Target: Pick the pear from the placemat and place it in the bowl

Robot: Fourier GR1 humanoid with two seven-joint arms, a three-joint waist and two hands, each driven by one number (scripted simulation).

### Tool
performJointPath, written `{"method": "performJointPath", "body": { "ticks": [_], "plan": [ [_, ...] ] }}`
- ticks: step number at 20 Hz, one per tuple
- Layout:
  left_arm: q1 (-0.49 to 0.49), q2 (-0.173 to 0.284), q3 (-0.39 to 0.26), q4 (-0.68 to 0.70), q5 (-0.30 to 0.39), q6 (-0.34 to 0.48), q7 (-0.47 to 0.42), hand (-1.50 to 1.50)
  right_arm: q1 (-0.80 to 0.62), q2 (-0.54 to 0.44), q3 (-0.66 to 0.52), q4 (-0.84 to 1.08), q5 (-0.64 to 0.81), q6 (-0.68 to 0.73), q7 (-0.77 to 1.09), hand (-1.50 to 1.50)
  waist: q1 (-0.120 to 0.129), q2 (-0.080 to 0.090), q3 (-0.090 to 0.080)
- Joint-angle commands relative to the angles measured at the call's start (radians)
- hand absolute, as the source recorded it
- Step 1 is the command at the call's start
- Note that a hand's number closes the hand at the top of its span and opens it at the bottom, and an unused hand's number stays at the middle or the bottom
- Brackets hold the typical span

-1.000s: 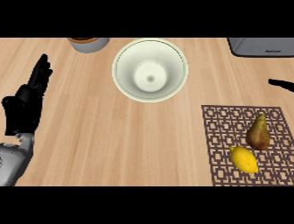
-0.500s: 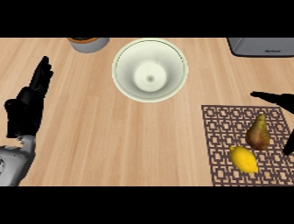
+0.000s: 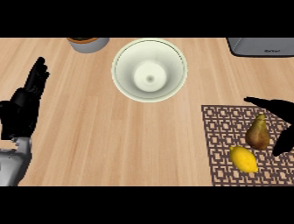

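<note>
A light wooden counter (image 3: 111, 140) filled the view. The right hand (image 3: 290, 114) was spread open above the far right part of a brown lattice placemat (image 3: 221, 144), thumb and fingers reaching toward the pear (image 3: 258, 133) but not yet around it. A lemon (image 3: 243, 158) lay on the placemat just near-left of that hand, close to the pear. The cream bowl (image 3: 150, 70) stood well to the hand's far left. The left hand (image 3: 22, 107) rested open, fingers straight, near the left edge.
</note>
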Motion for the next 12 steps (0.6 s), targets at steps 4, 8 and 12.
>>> {"method": "performJointPath", "body": {
  "ticks": [4, 8, 12],
  "plan": [
    [0.016, -0.055, 0.005, -0.025, -0.056, -0.016, 0.008, 0.00, -0.091, 0.090, -0.023, 0.249, 0.117, -0.098, -0.101, -1.50, 0.006, 0.002, 0.001],
    [0.024, -0.065, 0.012, -0.058, -0.083, -0.020, 0.040, 0.00, -0.123, 0.077, -0.002, 0.307, 0.188, -0.116, -0.158, 1.50, 0.008, 0.002, 0.001],
    [-0.025, -0.061, 0.065, -0.016, -0.055, -0.069, 0.053, 0.00, -0.090, 0.106, -0.014, 0.233, 0.210, -0.175, -0.180, 1.50, -0.001, 0.000, 0.000]
  ]
}}
